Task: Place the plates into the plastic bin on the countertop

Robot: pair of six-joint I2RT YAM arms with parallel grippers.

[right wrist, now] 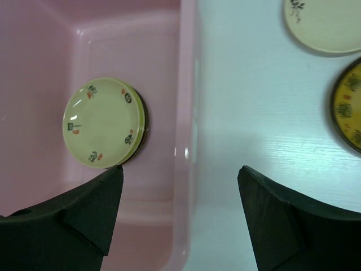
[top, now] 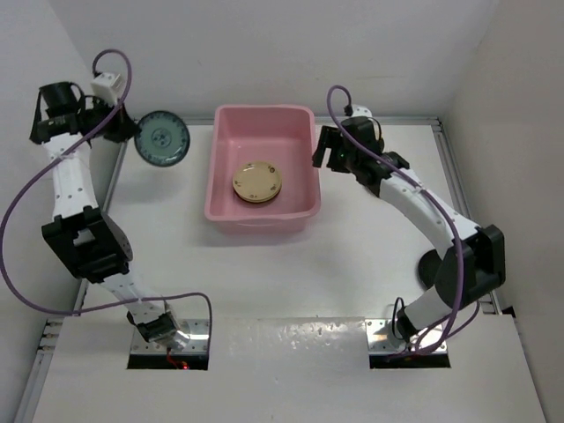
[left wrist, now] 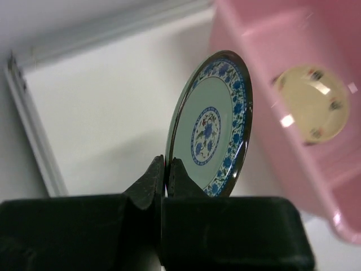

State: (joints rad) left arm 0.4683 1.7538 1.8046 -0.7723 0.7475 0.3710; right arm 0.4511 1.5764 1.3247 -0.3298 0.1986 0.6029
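Teal-blue patterned round plate, likely stiff, slick and breakable, is hanging rim-pinched in the clenched left hand while the right hand is gaping, released.

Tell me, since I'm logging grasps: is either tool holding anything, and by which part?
The left tool pinches the blue plate by its rim. The right tool is open, holding nothing.

One pink bin. Five plates: one blue-patterned plate, one mustard-yellow plate, two cream, namely the red-dotted cream plate and the dark-sprigged cream plate, and one darker plate beneath.
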